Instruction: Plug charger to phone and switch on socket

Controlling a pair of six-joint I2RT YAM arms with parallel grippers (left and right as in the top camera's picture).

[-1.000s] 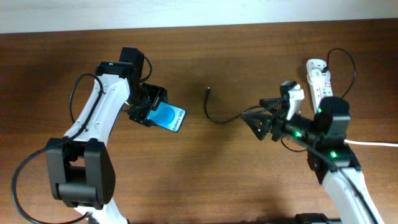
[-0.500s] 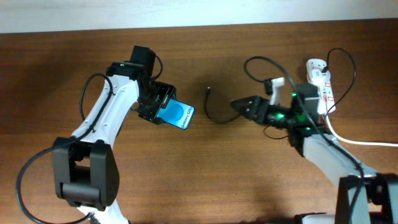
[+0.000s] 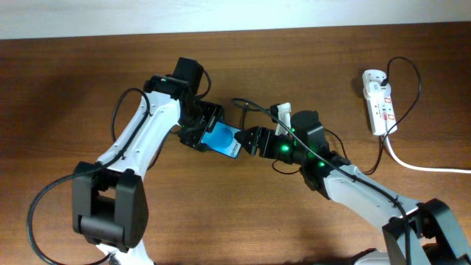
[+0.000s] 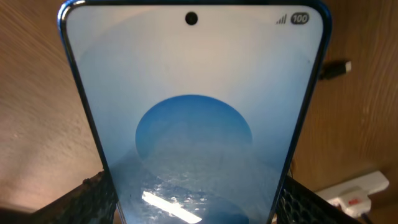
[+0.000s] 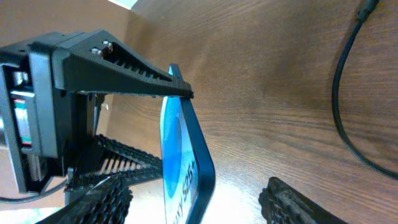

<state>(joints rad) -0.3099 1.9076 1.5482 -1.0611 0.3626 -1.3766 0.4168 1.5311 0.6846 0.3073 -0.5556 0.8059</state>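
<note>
**Crowding the phone with no plug in hand**

Left gripper (image 3: 208,131) is clamped on the phone (image 3: 223,139), tilted near the table's centre. Right gripper (image 3: 250,140) is spread and empty, its fingers flanking the phone's free end. The charger (image 5: 336,87) lies on the wood beyond. Closing here would likely seize or knock the phone.

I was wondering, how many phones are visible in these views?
1. The phone is gripped by the left claw near the middle of the overhead view, its free end pointing at the right claw. None other shows, though the arms could hide one.
</note>
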